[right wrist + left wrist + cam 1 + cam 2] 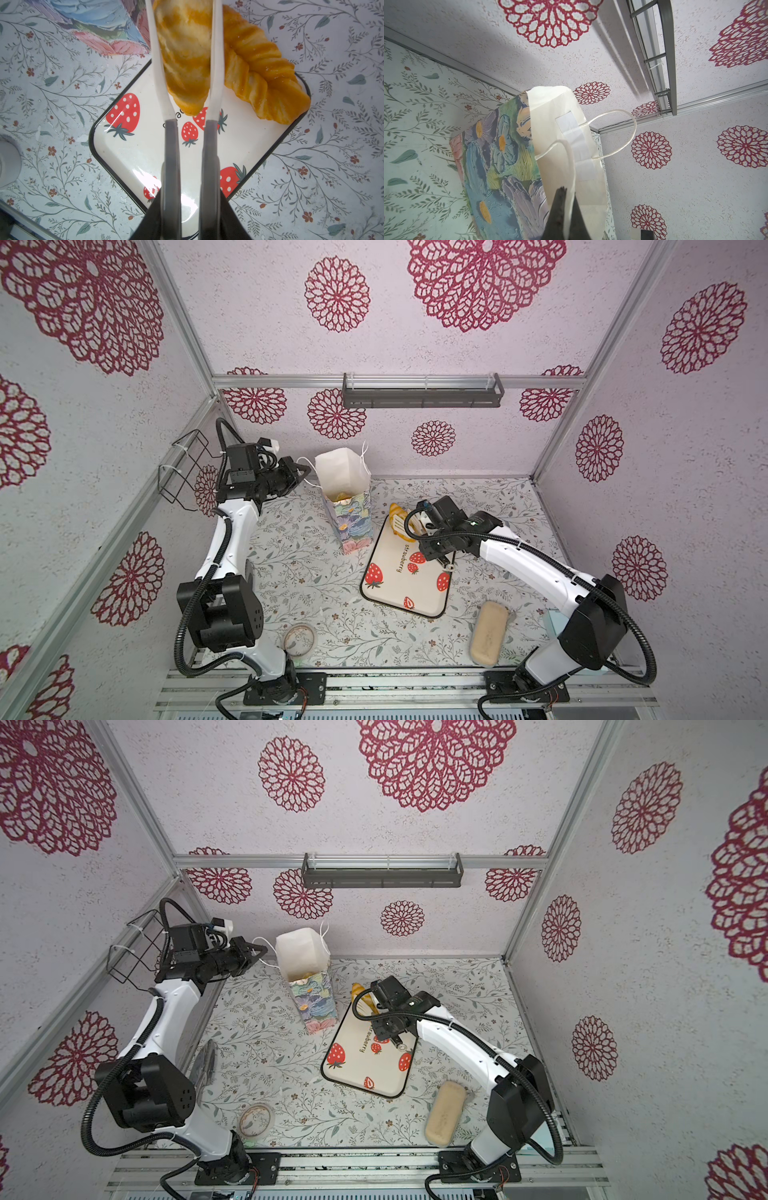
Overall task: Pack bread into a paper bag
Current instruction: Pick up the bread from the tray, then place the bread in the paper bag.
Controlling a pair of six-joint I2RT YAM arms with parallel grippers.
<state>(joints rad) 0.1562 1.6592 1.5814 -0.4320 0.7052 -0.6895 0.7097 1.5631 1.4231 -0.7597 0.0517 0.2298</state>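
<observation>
The paper bag [347, 510] [311, 992] stands upright at the back of the table with its mouth open, and a bit of golden bread [341, 497] shows inside. My left gripper [305, 470] [568, 193] is shut on the bag's white cord handle [570, 158], beside the rim. My right gripper [400, 524] [182, 12] hovers over the far corner of the strawberry tray [405, 585] [133, 149]. Its long white fingers [158, 52] press both sides of a croissant [185, 52]. A long twisted loaf [268, 70] lies next to it on the tray's corner.
A pale beige oblong block [488, 632] lies near the front right by the right arm's base. A tape roll [299, 639] sits front left. A black wire basket [183, 468] hangs on the left wall, and a dark shelf [422, 396] on the back wall.
</observation>
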